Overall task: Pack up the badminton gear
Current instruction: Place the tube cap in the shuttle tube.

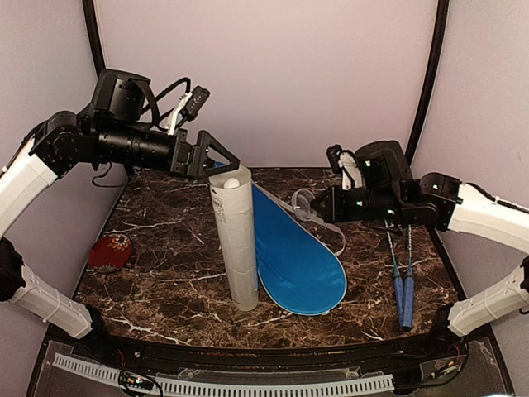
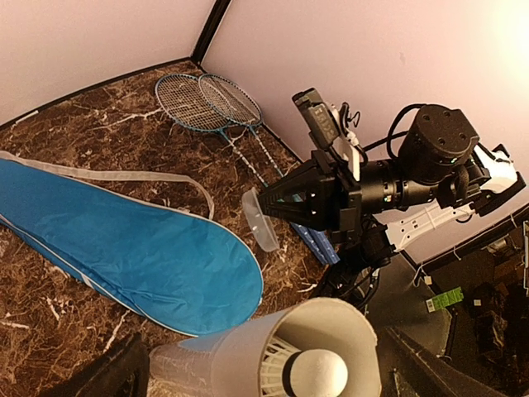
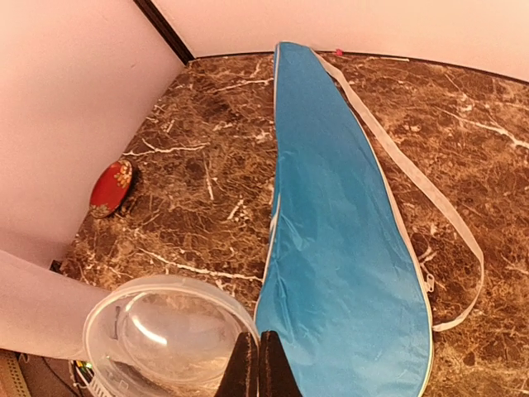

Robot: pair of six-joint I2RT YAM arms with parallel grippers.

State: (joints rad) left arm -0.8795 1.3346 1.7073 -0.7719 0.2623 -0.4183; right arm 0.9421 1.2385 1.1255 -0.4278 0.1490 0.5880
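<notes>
The left jaws are hanging wide open just above the white tube (image 1: 235, 248), which is standing upright with a shuttlecock (image 2: 318, 372) in its top. Right of the tube, the right jaws are pinching a clear cap (image 3: 169, 331). A push while capping may be tipping the tall tube over; some writing is showing.

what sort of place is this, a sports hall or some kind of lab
Most likely a robot lab cell, not a sports hall: a marble-patterned table boxed in by plain pale walls, with a left arm and right arm reaching over it.
</notes>
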